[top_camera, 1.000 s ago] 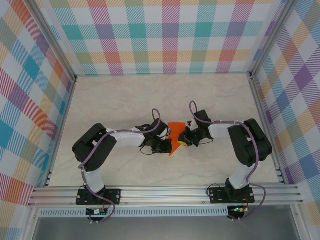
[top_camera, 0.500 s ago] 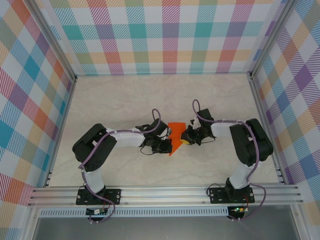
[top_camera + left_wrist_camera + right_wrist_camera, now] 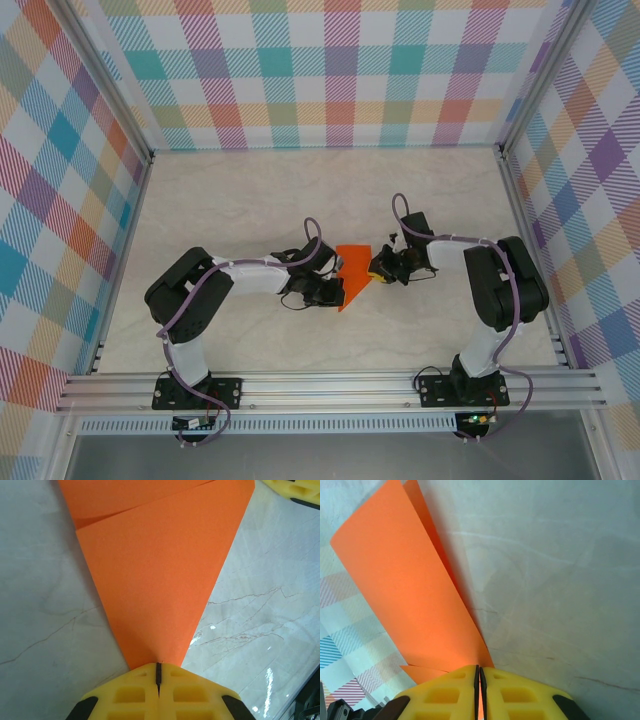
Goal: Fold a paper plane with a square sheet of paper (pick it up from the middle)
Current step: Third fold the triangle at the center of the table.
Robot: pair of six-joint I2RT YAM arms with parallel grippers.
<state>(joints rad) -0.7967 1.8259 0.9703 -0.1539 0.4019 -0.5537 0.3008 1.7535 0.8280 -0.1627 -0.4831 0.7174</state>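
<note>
Where the two arms meet at the middle of the table (image 3: 250, 200), the square sheet of paper (image 3: 352, 268) is found, already creased so that it narrows to a point at its near end. In the left wrist view, that point is pinched in the seam of the left gripper (image 3: 158, 672), whose jaws are pressed together, and the sheet widens away from them over the table. In the right wrist view, an edge of the sheet is at the slightly open jaws of the right gripper (image 3: 479, 677), and the paper is seen slanting up and to the left from them, with a second layer behind it.
</note>
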